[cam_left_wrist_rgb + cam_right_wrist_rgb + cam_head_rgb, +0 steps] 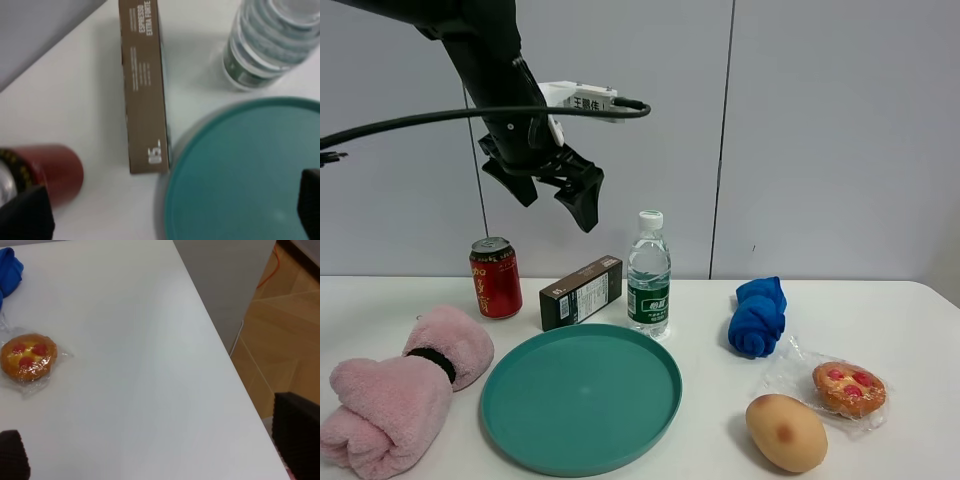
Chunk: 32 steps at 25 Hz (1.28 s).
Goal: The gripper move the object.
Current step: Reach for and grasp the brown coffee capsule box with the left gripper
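Observation:
The object, a long slim dark brown box [582, 291] with a white label, lies on the white table between the red can [495, 277] and the water bottle [649, 272], just behind the teal plate [580, 395]. My left gripper [555, 195] hangs open and empty high above the box and can. In the left wrist view the box [145, 85] lies flat, its near end touching the plate rim [172, 165], with my open left gripper [167, 210] well above it. My right gripper [155, 450] is open and empty over the table's right edge; it is outside the exterior view.
A rolled pink towel [400, 385] lies at front left. A blue cloth [758, 315], a wrapped pastry [848, 388] and a tan rounded bun [786, 432] lie at right. The right wrist view shows the pastry [27, 357] and wooden floor [285, 330] beyond the table edge.

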Motion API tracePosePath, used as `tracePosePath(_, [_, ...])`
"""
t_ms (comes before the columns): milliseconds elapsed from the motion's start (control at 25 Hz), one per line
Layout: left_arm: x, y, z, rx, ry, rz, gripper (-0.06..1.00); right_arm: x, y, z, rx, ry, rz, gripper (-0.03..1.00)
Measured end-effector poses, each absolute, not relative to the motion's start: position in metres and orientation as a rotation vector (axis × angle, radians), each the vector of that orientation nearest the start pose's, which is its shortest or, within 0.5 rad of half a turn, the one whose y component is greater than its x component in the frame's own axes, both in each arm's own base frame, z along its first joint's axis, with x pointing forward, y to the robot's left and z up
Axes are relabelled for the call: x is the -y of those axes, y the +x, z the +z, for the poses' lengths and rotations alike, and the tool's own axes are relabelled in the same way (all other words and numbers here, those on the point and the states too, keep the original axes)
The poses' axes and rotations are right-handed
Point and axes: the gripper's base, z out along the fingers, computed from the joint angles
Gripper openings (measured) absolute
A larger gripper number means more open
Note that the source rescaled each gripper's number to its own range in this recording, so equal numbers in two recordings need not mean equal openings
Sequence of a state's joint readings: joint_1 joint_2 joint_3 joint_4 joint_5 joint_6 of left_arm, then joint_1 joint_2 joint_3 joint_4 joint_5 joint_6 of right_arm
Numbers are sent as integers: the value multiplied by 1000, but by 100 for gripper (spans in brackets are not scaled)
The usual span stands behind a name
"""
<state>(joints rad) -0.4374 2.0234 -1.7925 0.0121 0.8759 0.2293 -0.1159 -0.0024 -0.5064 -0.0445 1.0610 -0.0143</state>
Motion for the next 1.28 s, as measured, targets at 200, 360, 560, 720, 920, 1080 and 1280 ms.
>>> tracePosePath(200, [200, 430, 242, -2396, 884, -48, 100, 3, -6, 279, -2035, 106, -135, 100])
tracePosePath(360, [204, 440, 222, -2360, 912, -32, 100, 3, -6, 279, -2035, 106, -135, 100])
tracePosePath(560, [205, 450, 193, -2363, 945, -16, 100, 3, -6, 279, -2035, 106, -135, 100])
tracePosePath(720, [199, 459, 168, -2378, 953, 5, 100, 3, -6, 279, -2035, 106, -135, 100])
tracePosePath(920, [193, 467, 154, -2354, 949, 34, 100, 3, -6, 279, -2035, 106, -135, 100])
tracePosePath(1080, [194, 470, 152, -2339, 916, 24, 100, 3, -6, 279, -2035, 106, -135, 100])
tracePosePath(1280, [195, 472, 139, -2349, 906, 10, 100, 3, -6, 279, -2035, 106, -135, 100])
